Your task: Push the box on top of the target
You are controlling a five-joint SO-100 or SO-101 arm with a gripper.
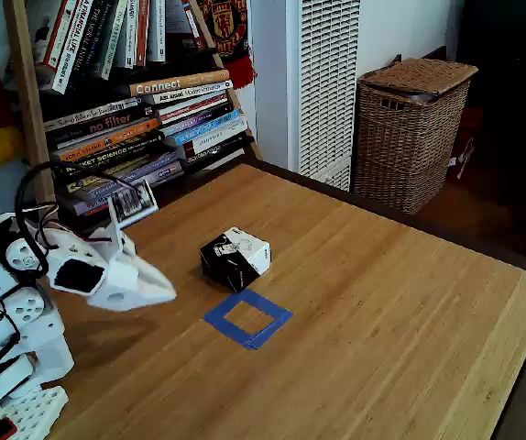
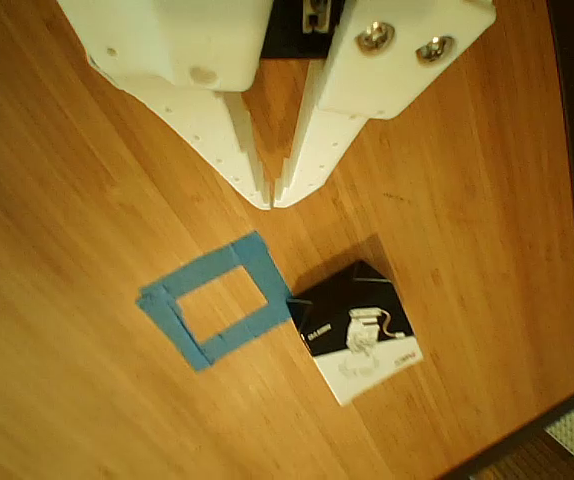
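In the fixed view, the white arm sits at the 9 o'clock edge of the wooden bench (image 1: 382, 302). Its end effector (image 1: 167, 291) points toward 3 o'clock and hangs above the wood, casting a shadow below it. The two white fingers come to a single tip, so it reads as closed and empty. A small barcode-patterned tag (image 1: 133, 202) stands up from the arm at about 12 o'clock of the end effector. The box (image 1: 235, 258), black-sided with a white top, stands on the bench to the 2 o'clock side of the fingertips, well apart from them. The target (image 1: 247, 318), a blue tape square with bare wood inside, lies just at 6 o'clock of the box; the box's near corner comes close to the tape but is not inside it. Behind the bench, a bookshelf (image 1: 144, 101) fills the 11 o'clock area and a wicker basket (image 1: 410, 128) stands at 1 o'clock.

In the other view, the end effector (image 2: 271, 200) enters from 12 o'clock, its fingertips meeting with no visible gap and holding nothing. The target (image 2: 217, 300) lies at 6 to 7 o'clock of the tips. The box (image 2: 357, 330) sits at 4 o'clock of the target, its corner touching the tape's outer edge.
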